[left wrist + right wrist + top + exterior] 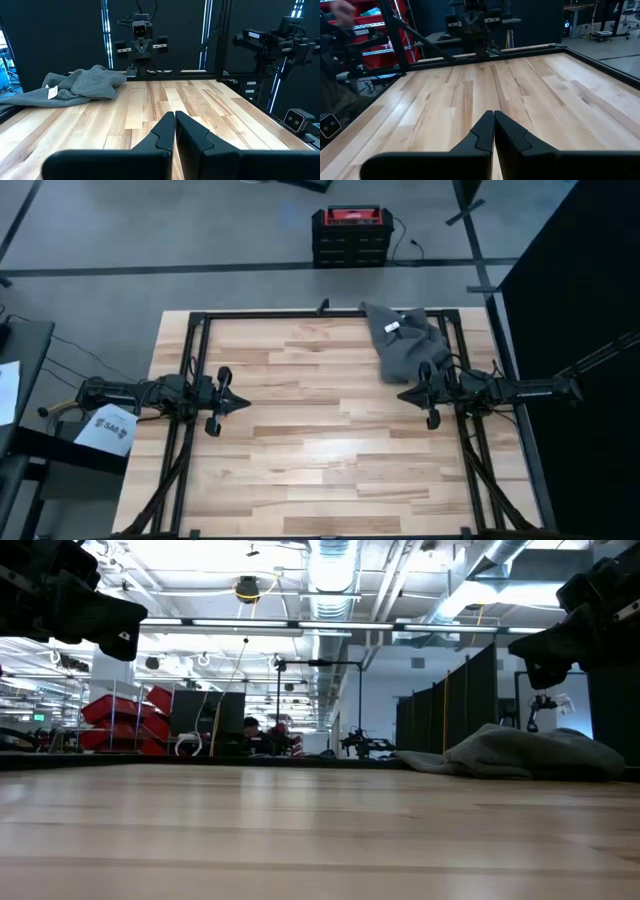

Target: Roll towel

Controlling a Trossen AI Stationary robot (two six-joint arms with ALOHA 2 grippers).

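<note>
The left gripper sits low in the foreground, its 2 dark fingers pressed together, tips pointing across the table. The towel lies crumpled in a low heap near the table's far edge, to one side, with a small white tag showing at its near edge. Opposite, the right arm faces this way beyond the far edge; its gripper looks closed, though it is small here.
</note>
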